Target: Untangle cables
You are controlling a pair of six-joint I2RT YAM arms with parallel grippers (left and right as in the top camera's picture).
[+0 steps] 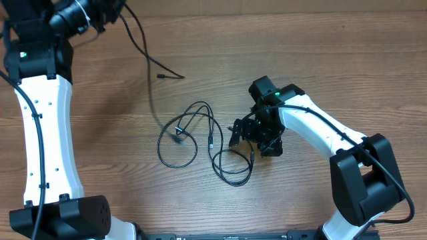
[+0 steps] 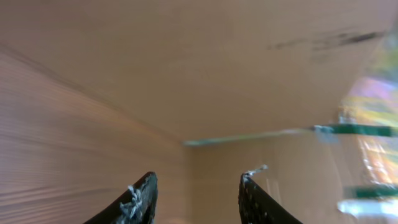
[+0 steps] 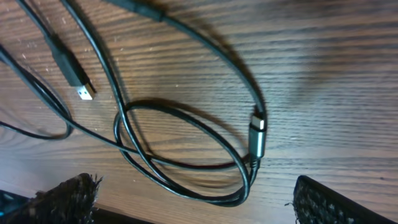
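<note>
Left wrist view blurred, left end effector (image 2: pixel 198 180) cropped at bottom edge, cables (image 3: pixel 257 140) running off right wrist view's edges

Plain wood-grain table (image 1: pixel 320 53) fills the whole overhead shot, mid-brown with darker streaks running 9 to 3 o'clock. The left wrist view is mostly blurry tan, plus a bright washed-out patch (image 2: pixel 373 106) at 3 o'clock.

Left end effector (image 2: pixel 198 180) part-open, right end effector (image 3: pixel 196 186) spread wide
</note>
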